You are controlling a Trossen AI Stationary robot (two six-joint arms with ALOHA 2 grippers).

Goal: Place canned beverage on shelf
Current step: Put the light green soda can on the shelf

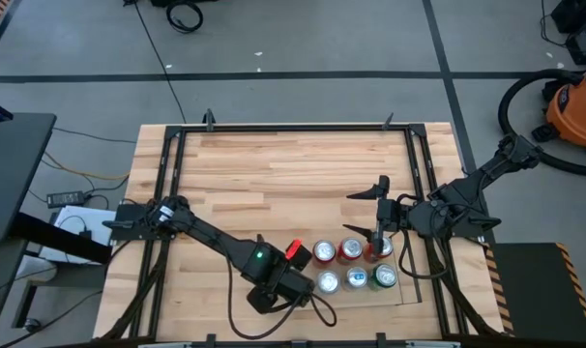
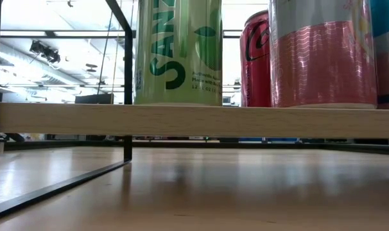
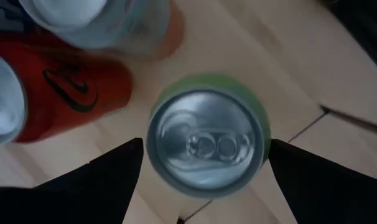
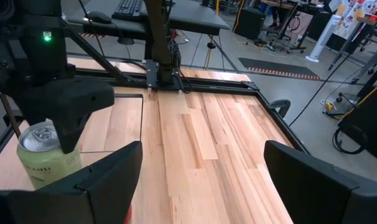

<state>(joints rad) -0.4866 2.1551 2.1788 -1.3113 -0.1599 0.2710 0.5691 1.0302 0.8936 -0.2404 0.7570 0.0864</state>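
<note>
Cans stand in two rows on the shelf (image 1: 409, 290), which lies at the near right part of the wooden surface (image 1: 293, 164). In the near row, the green can (image 3: 207, 142) stands upright at the end of the row nearest the left arm's base. The left claw (image 3: 204, 165) is directly above this can and looks down on its silver lid. Its two dark fingers (image 3: 104, 177) stand wide apart, one on each side of the can, with a visible gap between each finger and the can, so the claw holds nothing. Beside the green can there is a red can (image 3: 70, 93), and in front of that a pale pink can (image 3: 129, 28).

The right claw (image 1: 378, 217) hangs over the far row of cans, near the red can at the right end of the row (image 1: 378, 251). Its fingers (image 4: 325, 180) are spread apart with only bare wood between them.
</note>
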